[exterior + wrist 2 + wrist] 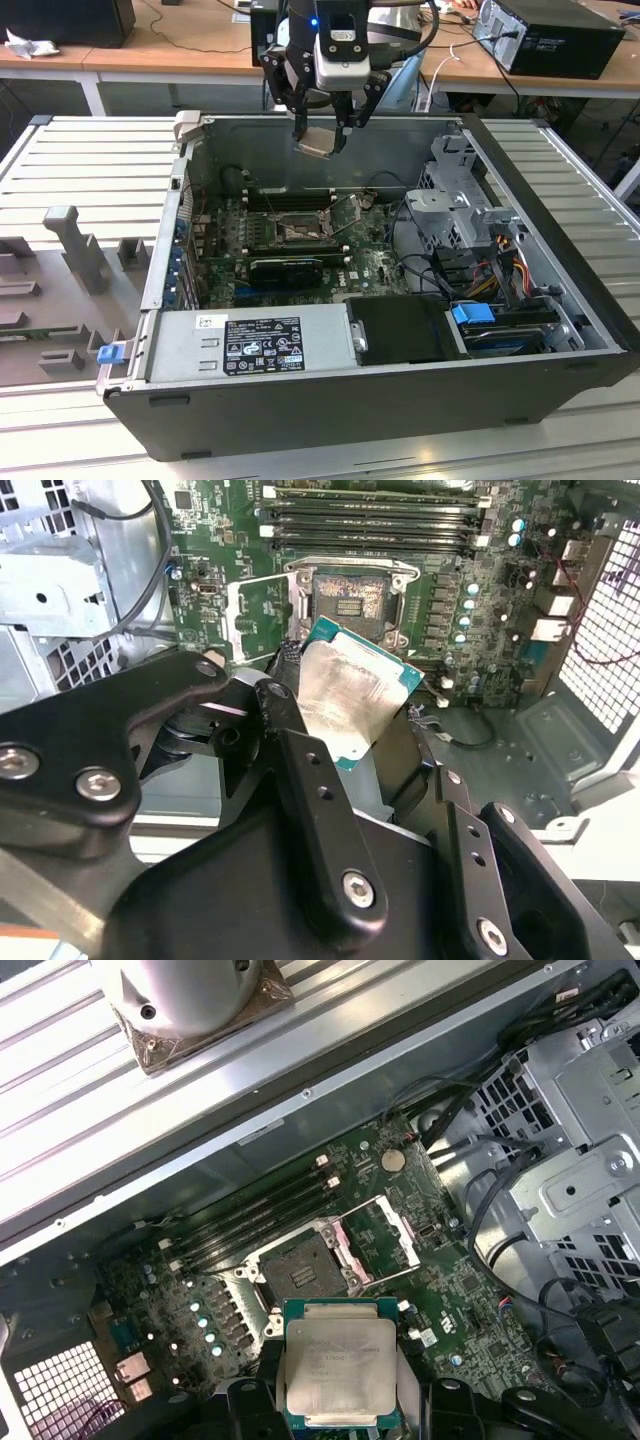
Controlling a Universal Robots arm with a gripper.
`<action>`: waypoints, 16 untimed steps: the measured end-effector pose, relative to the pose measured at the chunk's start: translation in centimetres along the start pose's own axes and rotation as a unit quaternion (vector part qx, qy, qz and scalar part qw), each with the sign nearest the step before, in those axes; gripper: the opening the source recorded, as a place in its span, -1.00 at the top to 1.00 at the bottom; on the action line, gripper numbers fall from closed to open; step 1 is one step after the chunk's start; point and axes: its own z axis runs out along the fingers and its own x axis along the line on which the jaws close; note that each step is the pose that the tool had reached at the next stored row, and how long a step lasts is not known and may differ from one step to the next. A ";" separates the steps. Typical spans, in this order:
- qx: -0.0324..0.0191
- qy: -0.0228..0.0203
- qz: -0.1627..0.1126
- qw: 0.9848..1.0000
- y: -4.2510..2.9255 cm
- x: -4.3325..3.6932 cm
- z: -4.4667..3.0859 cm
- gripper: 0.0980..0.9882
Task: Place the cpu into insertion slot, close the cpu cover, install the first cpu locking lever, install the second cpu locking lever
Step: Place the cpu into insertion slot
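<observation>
My gripper (322, 128) is shut on the cpu (316, 143) and holds it tilted in the air above the open computer case, over its motherboard. In both wrist views the cpu (355, 695) (338, 1365) shows its silver-grey top with a green edge, pinched between the black fingers (290, 740). Below it on the green motherboard lies the insertion slot (350, 600) (298, 1270) (297, 228), a dark, bare square socket. The cpu cover (255, 610) (378, 1238) is swung open beside the socket. Thin wire levers stand raised around the socket.
Long black memory slots (370, 515) run along one side of the socket. A black graphics card (285, 268) lies in front of it. A metal drive cage (460, 210) with cables fills the exterior view's right, and the power supply (250, 340) sits along the case front.
</observation>
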 end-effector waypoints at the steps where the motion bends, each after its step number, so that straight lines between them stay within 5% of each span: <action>1: 0.000 0.000 0.002 1.000 0.00 0.00 0.00 0.02; 16: -0.001 -0.003 0.038 0.999 0.00 0.00 0.00 0.02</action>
